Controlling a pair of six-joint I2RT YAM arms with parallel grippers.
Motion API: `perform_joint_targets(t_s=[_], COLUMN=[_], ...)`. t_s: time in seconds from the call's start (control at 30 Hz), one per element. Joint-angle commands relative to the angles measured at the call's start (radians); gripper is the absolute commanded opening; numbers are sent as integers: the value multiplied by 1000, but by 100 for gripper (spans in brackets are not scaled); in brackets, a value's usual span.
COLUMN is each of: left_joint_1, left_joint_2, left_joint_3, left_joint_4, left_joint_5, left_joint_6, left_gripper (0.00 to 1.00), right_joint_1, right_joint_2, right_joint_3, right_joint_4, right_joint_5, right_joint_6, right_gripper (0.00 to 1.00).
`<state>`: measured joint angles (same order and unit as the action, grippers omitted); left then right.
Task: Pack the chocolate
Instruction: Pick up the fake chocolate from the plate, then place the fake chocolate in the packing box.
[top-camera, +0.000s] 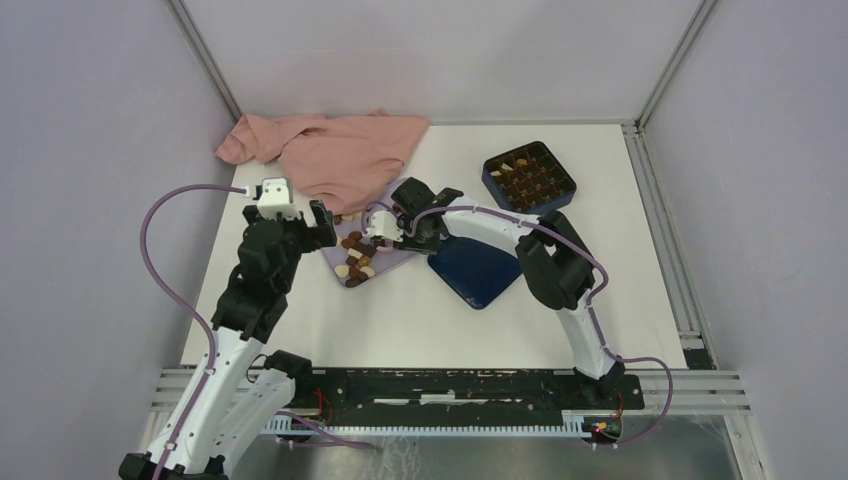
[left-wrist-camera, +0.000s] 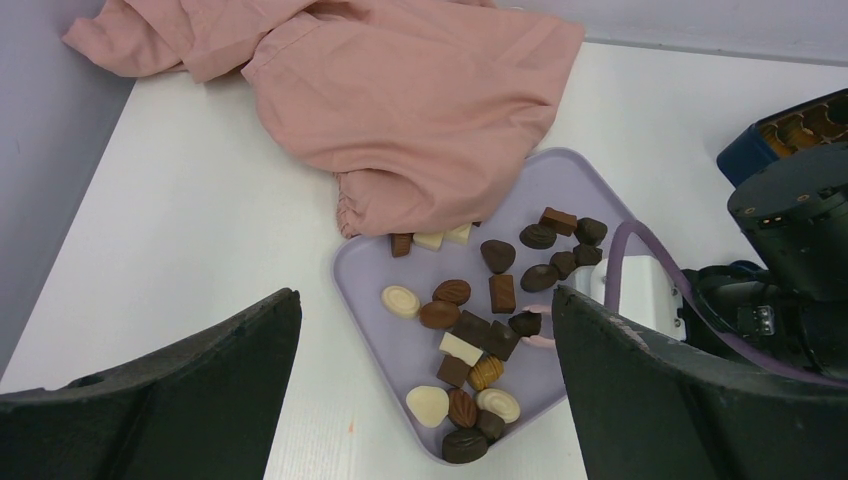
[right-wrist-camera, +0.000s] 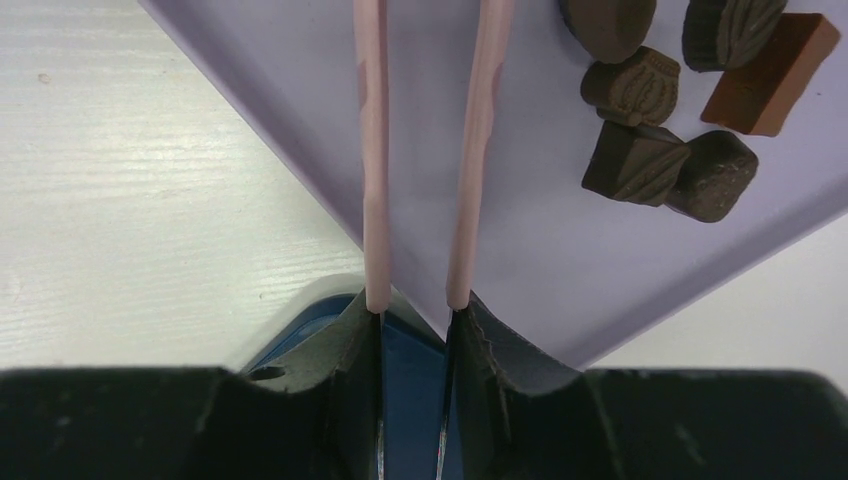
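Chocolate pieces (left-wrist-camera: 452, 292), small dark-brown, lighter-brown and cream-white sweets, lie scattered on a flat lilac plastic tray (left-wrist-camera: 368, 320) at mid-tabletop. Nearest the arm bases, a dark blue square lid (top-camera: 475, 270) rests flat on the white tabletop (top-camera: 450, 320), just beside the tray's near-right corner and under the right hand (right-wrist-camera: 415, 320). It was probably set there so the box stands open.

The left hand (left-wrist-camera: 425, 300) hovers above the tray's near-left side, fingers spread wide with nothing between them, seemingly parked out of the way. The right hand is clamped on slim pink tongs (right-wrist-camera: 372, 150), whose two arms reach over the tray with a narrow gap between them. Tongs suit pieces far too small for the fingers. Their tips sit by a dark piece mid-heap; whether it is pinched I cannot tell.

Farther off, a crumpled pink cloth (top-camera: 340, 150) overlaps the tray's far edge and may hide some pieces. At the far right, a dark blue square box (top-camera: 498, 192) with a grid insert already holds several sweets. The way to it from the tray looks open.
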<state>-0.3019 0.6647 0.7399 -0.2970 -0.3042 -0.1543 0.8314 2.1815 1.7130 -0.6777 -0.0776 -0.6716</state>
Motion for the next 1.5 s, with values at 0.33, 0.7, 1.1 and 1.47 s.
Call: perform_joint_targets(t_s=[0.33, 0.7, 1.1, 1.47], left_joint_1=[8, 6, 7, 7], left_joint_2=[0, 3, 4, 4], left_joint_3=[6, 6, 7, 7], left_joint_4=[36, 37, 36, 36], left_joint_5=[7, 8, 23, 30], left_joint_6=[50, 51, 51, 49], left_gripper=[100, 100, 100, 100], right_joint_1=[-43, -236, -549, -646], right_joint_2=[-180, -352, -411, -324], right_joint_3=[-36, -127, -232, -252], right_joint_4=[41, 59, 75, 90], right_joint_5=[-112, -187, -48, 68], right_joint_6=[-13, -9, -76, -107], right_gripper=[18, 18, 18, 20])
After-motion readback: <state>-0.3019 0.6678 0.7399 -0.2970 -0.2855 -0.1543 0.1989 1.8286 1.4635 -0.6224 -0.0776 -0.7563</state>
